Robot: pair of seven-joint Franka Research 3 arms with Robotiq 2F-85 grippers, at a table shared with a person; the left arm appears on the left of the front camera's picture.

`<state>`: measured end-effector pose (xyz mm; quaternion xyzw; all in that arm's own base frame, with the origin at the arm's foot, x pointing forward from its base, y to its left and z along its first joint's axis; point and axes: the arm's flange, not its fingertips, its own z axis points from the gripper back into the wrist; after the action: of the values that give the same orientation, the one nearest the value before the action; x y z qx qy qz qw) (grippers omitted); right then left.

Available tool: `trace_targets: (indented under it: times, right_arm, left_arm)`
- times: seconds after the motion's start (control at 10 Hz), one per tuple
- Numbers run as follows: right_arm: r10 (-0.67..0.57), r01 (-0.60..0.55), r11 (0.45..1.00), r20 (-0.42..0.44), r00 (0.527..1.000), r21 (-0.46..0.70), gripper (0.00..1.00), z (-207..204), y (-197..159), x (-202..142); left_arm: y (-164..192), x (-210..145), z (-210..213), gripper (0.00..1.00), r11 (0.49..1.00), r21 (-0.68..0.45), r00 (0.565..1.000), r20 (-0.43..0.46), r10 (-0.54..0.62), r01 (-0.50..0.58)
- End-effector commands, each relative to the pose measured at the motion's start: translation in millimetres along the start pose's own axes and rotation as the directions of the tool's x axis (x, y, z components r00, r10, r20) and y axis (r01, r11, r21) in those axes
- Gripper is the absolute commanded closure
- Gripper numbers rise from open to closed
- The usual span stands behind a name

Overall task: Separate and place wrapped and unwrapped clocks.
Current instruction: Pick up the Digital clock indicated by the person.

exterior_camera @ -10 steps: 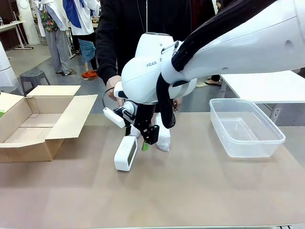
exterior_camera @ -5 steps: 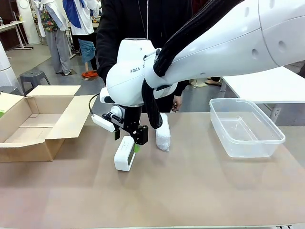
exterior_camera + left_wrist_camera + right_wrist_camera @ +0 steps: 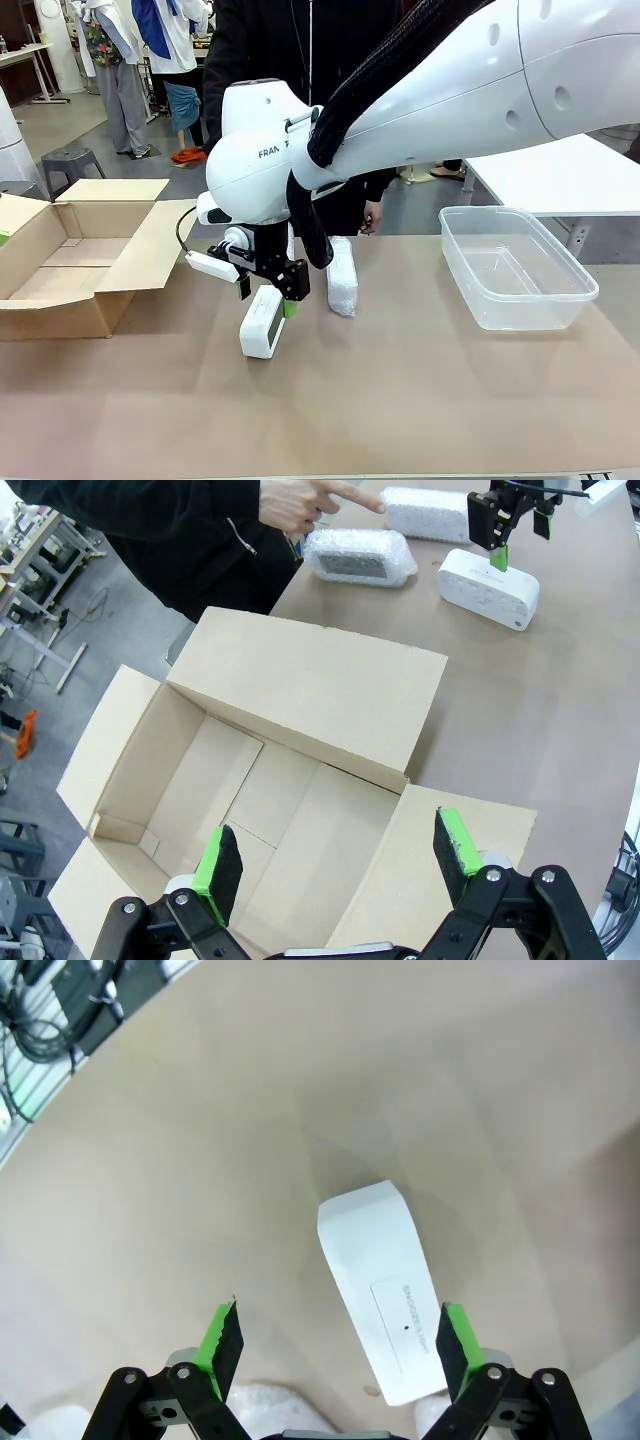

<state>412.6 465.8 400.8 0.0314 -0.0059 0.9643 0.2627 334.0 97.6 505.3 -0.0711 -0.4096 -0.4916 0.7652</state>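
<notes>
The white robot arm (image 3: 262, 152) reads "FRAN"; the bare white rounded-rectangular plastic clock (image 3: 385, 1280) seems marked "SNOOZE".

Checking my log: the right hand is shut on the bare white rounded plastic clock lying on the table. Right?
No: the right hand is open, poised over the bare white rounded plastic clock, which does lie on the tan table; the right wrist view shows it.
</notes>
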Motion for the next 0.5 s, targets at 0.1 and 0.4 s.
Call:
trace_targets:
  times: [0.1, 0.4]
  right_arm:
    - [0.048, -0.048, 0.999, -0.037, 0.998, 0.008, 0.00, 10.7, 0.9, -2.1]
    - [0.061, -0.060, 0.998, -0.043, 0.997, 0.016, 0.00, 8.2, 4.5, -2.9]
  left_arm:
    - [1.8, -2.7, -1.0, 0.00, 1.000, -0.008, 1.000, 0.019, -0.013, 0.013]
    - [1.8, -2.7, -1.0, 0.00, 1.000, -0.008, 1.000, 0.019, -0.013, 0.013]
